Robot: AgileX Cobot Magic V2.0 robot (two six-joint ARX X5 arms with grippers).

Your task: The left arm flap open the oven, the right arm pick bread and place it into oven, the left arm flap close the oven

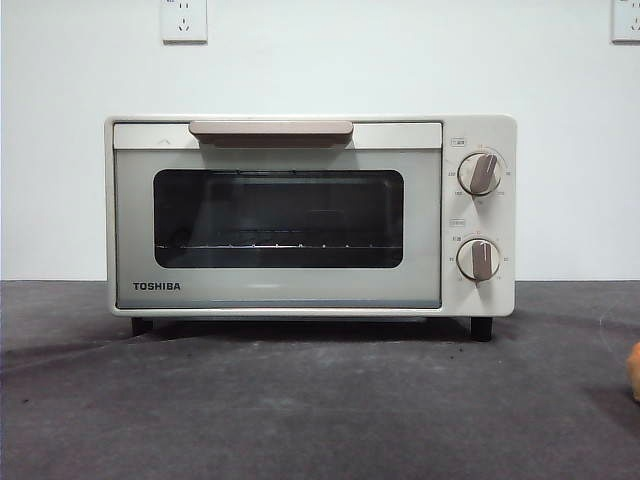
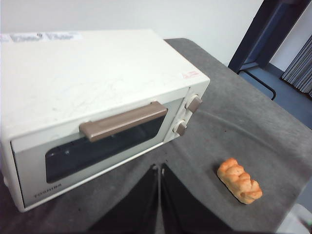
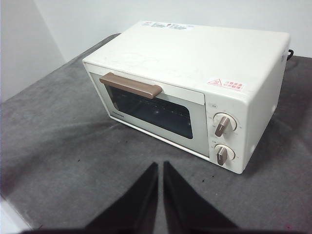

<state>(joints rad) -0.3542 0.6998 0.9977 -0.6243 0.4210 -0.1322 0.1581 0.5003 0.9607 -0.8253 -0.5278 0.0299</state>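
Observation:
The cream-white TOSHIBA oven [image 1: 300, 215] stands in the middle of the table with its door shut, tan handle [image 1: 271, 129] at the top and two knobs [image 1: 480, 173] on its right side. It also shows in the left wrist view [image 2: 87, 92] and the right wrist view [image 3: 195, 73]. The golden-orange bread [image 2: 239, 180] lies on the table in front of the oven's knob side; only its edge [image 1: 634, 372] shows in the front view. My left gripper [image 2: 160, 168] is shut and empty, held in front of the oven door. My right gripper [image 3: 160, 165] is shut and empty, back from the oven.
The oven stands on a dark grey cloth-covered table [image 1: 300, 410] against a white wall with two sockets [image 1: 184, 20]. The table edge and a dark door frame [image 2: 263, 29] show beyond the bread in the left wrist view.

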